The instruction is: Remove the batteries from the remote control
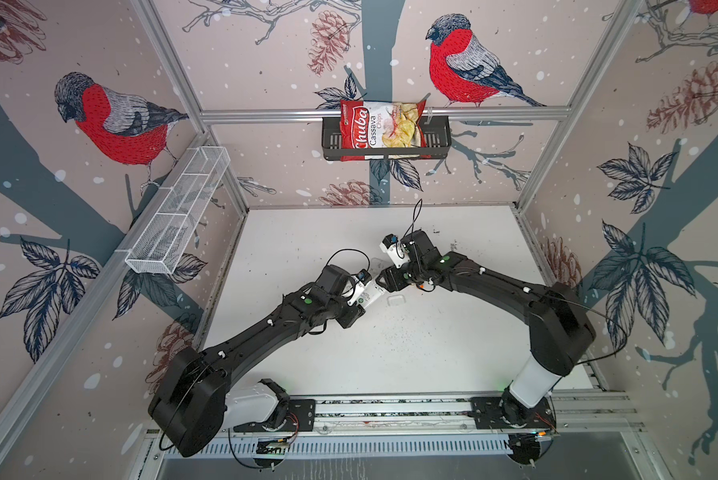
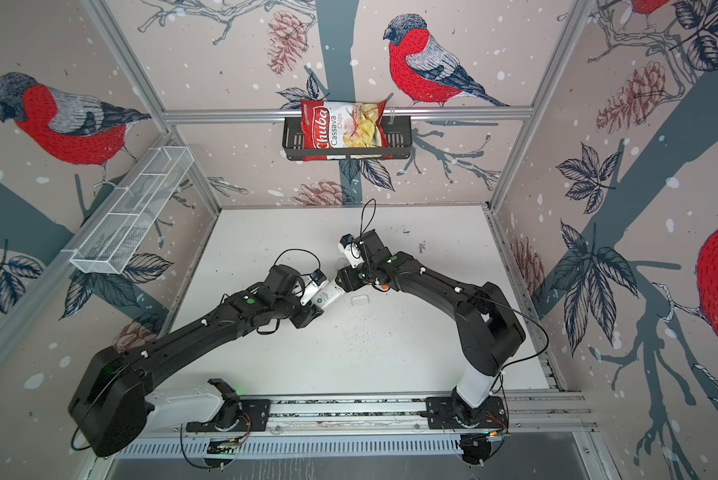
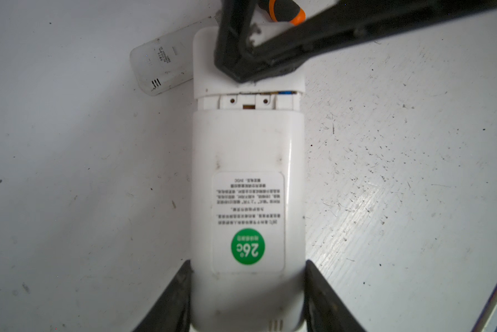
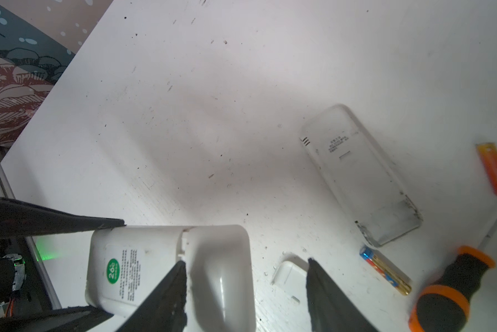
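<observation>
A white remote control (image 3: 247, 178) with a green 26° sticker lies back up, and my left gripper (image 3: 247, 263) is shut on its sticker end. Its battery cover (image 3: 209, 60) has slid partly off, baring the contacts (image 3: 248, 102). My right gripper (image 4: 245, 261) is open over that cover end (image 4: 221, 270), with one finger (image 4: 172, 290) at the cover's seam and the other clear of the remote. Two batteries lie loose on the table, one blue and gold (image 4: 385, 271), one orange (image 4: 496, 169). In both top views the grippers meet mid-table over the remote (image 1: 367, 296) (image 2: 328, 295).
A second translucent white remote (image 4: 359, 172) lies back up beyond the batteries. An orange-and-black screwdriver (image 4: 454, 287) lies beside them. A small loose white cover (image 4: 290, 277) (image 1: 396, 300) rests under my right gripper. A chips bag (image 1: 382, 124) sits in a back-wall basket; a wire basket (image 1: 178, 212) hangs left.
</observation>
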`<control>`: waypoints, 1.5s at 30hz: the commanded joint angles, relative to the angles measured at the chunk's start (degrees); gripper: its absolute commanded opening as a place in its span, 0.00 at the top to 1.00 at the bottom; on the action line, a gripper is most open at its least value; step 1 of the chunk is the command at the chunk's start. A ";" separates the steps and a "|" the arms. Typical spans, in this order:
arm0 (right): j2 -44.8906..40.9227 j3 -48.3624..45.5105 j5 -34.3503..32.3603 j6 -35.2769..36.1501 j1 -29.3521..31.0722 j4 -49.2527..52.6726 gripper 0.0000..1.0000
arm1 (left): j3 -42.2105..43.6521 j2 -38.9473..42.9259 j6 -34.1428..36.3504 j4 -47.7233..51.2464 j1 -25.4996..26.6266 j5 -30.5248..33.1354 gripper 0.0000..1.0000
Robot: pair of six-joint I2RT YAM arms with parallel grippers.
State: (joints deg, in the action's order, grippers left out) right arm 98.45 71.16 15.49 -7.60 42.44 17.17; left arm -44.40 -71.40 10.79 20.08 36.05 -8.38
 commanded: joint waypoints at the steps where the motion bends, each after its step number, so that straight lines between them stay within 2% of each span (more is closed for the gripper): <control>1: 0.68 0.62 1.36 0.53 0.28 0.06 0.35 | -0.39 0.06 -0.06 -0.59 -0.11 -0.06 0.74; 9: 1.36 0.49 3.53 0.39 0.25 -0.65 0.45 | -0.32 0.25 -0.06 -0.56 -0.19 -0.14 0.74; 13: 1.33 -0.03 5.20 0.45 0.37 -1.02 0.40 | -0.29 0.34 -0.06 -0.57 -0.20 -0.14 0.74; 15: 1.23 -0.18 5.02 0.39 0.37 -1.07 0.41 | -0.20 0.40 -0.15 -0.58 -0.19 -0.04 0.74; 21: 1.04 0.12 3.13 0.09 0.37 -0.65 0.59 | -0.18 0.56 -0.14 -0.57 -0.19 -0.14 0.74; 32: -0.60 0.23 -0.50 -0.27 0.98 -1.13 0.73 | -0.23 0.54 -0.20 -0.63 -0.19 -0.19 0.74; 40: -2.40 0.18 -3.20 -0.61 0.63 -0.82 0.74 | -0.23 0.39 -0.17 -0.58 -0.19 -0.06 0.74; 45: -4.72 -2.08 -5.58 -3.71 -1.87 -2.67 0.73 | -0.07 -0.19 0.15 -0.63 -0.19 0.21 0.74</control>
State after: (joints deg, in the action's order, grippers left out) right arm 94.91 70.08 12.64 -9.13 41.65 16.27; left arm -44.40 -71.26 10.57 20.38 36.01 -8.38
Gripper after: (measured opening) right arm 0.331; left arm 0.542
